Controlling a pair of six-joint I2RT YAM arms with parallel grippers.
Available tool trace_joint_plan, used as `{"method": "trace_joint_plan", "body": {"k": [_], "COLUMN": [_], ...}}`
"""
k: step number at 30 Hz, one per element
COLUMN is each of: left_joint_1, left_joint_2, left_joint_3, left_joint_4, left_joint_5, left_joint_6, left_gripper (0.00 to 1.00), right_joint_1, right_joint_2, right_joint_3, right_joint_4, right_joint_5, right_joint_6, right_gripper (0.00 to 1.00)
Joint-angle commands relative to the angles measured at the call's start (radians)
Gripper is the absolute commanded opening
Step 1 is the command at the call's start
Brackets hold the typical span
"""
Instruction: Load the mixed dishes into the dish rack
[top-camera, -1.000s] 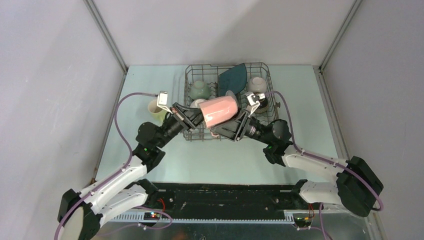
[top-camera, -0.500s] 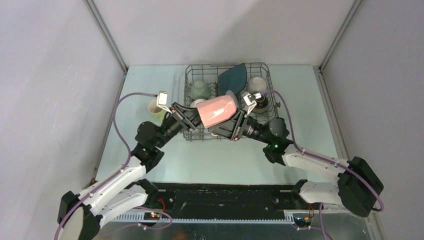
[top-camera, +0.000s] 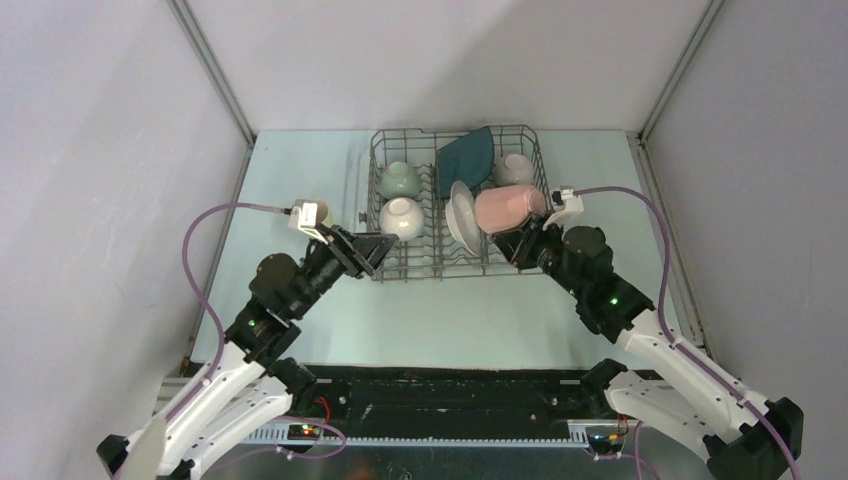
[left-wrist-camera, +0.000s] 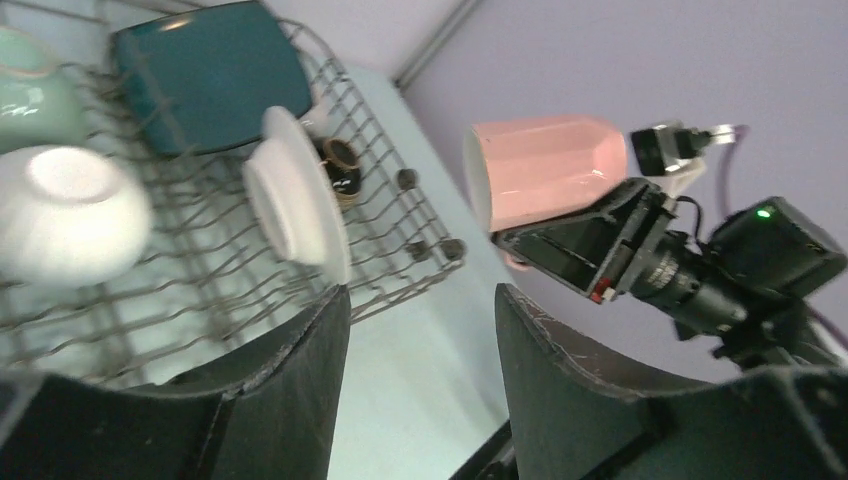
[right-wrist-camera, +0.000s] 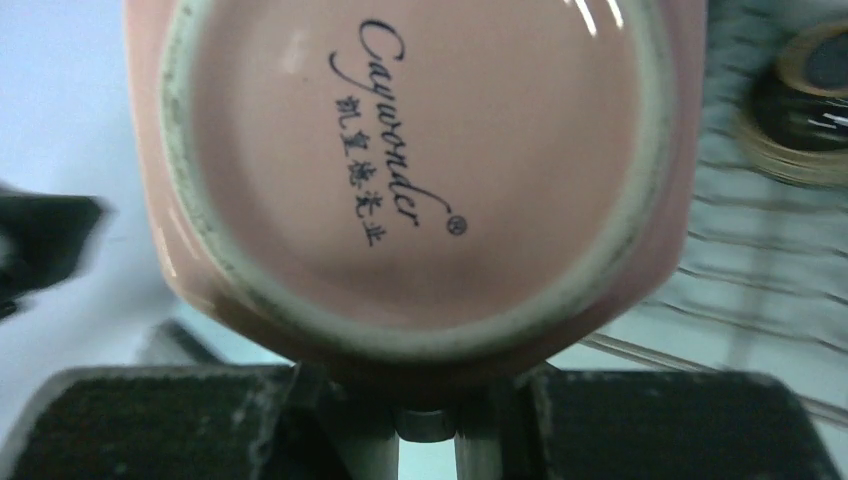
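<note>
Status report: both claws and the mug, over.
Left claw open, empty, off the dish rack's near-left corner. Right claw shut on pink mug, sideways over rack's right side. White round plate stands close beside it.

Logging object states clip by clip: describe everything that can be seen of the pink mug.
The pink mug looks like glossy ceramic, with faceted sides and a paler rim. Its base shows a pale ring and dark printed script, "Caywonder", above small characters. It lies on its side in the air over the right part of the dish rack, mouth toward the white plate. The right gripper clamps it from underneath; the handle is mostly hidden.
</note>
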Motion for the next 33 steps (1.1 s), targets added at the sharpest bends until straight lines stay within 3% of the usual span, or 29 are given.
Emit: {"method": "trace_joint_plan", "body": {"k": [1,11,16,24,33], "left_joint_1": [-0.004,-0.004,-0.004,-0.004,-0.004], "left_joint_2": [-0.027,-0.06,-0.067,-0.057,-0.042], "left_joint_3": [0.08,0.044,0.045,0.011,-0.025], "left_joint_4": [-0.268,-0.346,-0.355,-0.319,-0.263], "left_joint_5": [-0.149,-0.23,-0.249,-0.249,-0.217], "left_joint_6": [0.109,0.141,0.151,0.142,0.11], "left_gripper": [0.61,0.62,0.63,0.63,0.64], "right_joint_1": [-0.018,-0.081,-0.185,-0.192,-0.197], "right_joint_2": [-0.003,0.107,0.155,0.324,0.476], "right_joint_3": [0.108,0.137,0.146,0.233,0.276], "right_joint_4": [-0.235,-0.247,-0.211,-0.234,-0.201], "right_joint_5": [0.278,0.281,0.171,0.188,0.134], "right_joint_6": [-0.236,-0.523,-0.558,-0.643,-0.623], "right_gripper": [0.0,0.0,0.0,0.0,0.0]}}
